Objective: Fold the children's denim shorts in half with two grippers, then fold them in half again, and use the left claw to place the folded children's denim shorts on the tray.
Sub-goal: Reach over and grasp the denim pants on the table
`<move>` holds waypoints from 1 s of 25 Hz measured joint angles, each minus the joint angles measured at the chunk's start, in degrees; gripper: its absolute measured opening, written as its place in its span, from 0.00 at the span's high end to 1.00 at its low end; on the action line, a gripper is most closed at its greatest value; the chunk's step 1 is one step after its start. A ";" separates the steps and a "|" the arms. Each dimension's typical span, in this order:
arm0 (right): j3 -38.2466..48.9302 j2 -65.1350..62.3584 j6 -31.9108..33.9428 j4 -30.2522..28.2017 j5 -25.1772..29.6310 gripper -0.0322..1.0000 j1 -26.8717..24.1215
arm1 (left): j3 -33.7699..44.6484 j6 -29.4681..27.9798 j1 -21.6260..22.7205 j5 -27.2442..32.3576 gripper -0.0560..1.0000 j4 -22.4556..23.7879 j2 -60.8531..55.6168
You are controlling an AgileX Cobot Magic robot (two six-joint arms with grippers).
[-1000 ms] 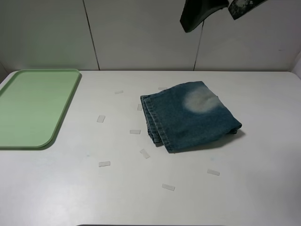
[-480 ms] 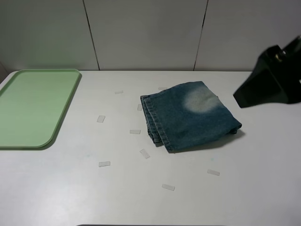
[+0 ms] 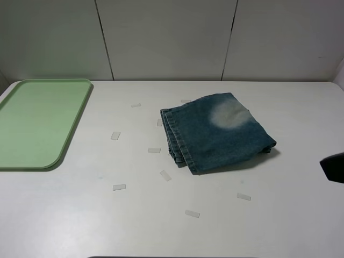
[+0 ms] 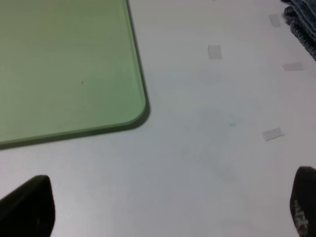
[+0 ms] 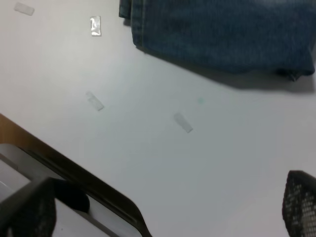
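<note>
The children's denim shorts lie folded into a small square at the table's middle, with one pale faded patch facing up. The light-green tray lies at the far left with nothing on it. In the exterior view only a black bit of the right arm shows at the right edge. The left wrist view shows the left claw open and empty above bare table by the tray's corner, with the shorts' edge far off. The right gripper is open and empty near the table's front edge, apart from the shorts.
Several small clear tape strips are stuck on the white table around the shorts. The table's dark front edge shows in the right wrist view. A panelled wall stands behind the table.
The right arm has swung from the top of the exterior view down to the right edge and is almost out of view. The shorts and the tray have not moved.
</note>
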 joint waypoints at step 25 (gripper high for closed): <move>15.66 -30.22 -3.14 0.17 -1.37 0.30 -34.69 | 0.00 0.00 0.00 0.00 0.05 0.00 0.00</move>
